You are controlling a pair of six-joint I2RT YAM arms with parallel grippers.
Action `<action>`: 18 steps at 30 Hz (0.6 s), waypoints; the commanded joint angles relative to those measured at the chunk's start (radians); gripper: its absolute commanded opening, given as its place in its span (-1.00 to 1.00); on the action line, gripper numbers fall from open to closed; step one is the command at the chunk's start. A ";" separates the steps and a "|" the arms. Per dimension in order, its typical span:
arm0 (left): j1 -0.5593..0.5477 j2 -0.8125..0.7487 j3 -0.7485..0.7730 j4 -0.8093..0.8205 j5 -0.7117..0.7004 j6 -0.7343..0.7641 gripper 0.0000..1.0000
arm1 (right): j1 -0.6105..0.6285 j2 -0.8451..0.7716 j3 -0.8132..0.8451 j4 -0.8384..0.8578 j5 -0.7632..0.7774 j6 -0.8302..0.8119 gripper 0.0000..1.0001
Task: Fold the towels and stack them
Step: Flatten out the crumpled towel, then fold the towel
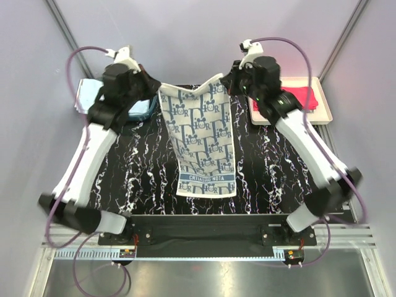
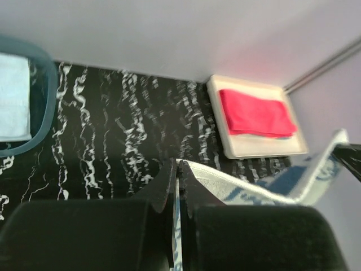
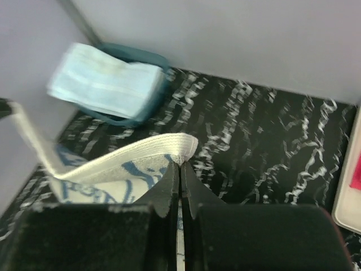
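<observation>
left wrist view is showing the left gripper (image 2: 177,165) with its jaws pressed together, pinching one top corner of the patterned towel (image 2: 265,189); the pale hem is running off to the right from the fingertips. right wrist view is showing the right gripper (image 3: 180,165) doing the same, its jaws clamped tight on the other top corner, with the hem sagging away to the left. between the two grips the towel is hanging lifted over the far half of the black marbled table (image 1: 136,167). its upper edge is drooping in the middle and its white-and-blue printed face is turning toward the top camera. its lower edge, carrying a dark blue lettered band, is reaching toward the near side; whether it is touching the surface i cannot tell. further out, the red-pink towel (image 2: 256,113) is lying folded in the cream tray (image 2: 265,148) at the far right corner. the light blue towel (image 3: 104,82) is lying folded in the teal basket (image 3: 141,56) at the far left, overhanging its rim. both are sitting well apart from the held cloth
</observation>
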 commanded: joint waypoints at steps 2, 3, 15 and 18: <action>0.090 0.217 0.046 0.173 0.126 -0.029 -1.00 | -0.144 0.217 0.061 0.147 -0.103 0.023 -1.00; 0.101 0.273 0.071 0.194 0.145 -0.030 -1.00 | -0.157 0.304 0.092 0.150 -0.120 0.026 -1.00; 0.167 0.709 0.369 0.222 0.219 -0.047 -1.00 | -0.270 0.675 0.408 0.118 -0.153 0.072 -1.00; 0.167 0.672 0.278 0.271 0.215 -0.069 -1.00 | -0.275 0.644 0.333 0.139 -0.163 0.077 -0.99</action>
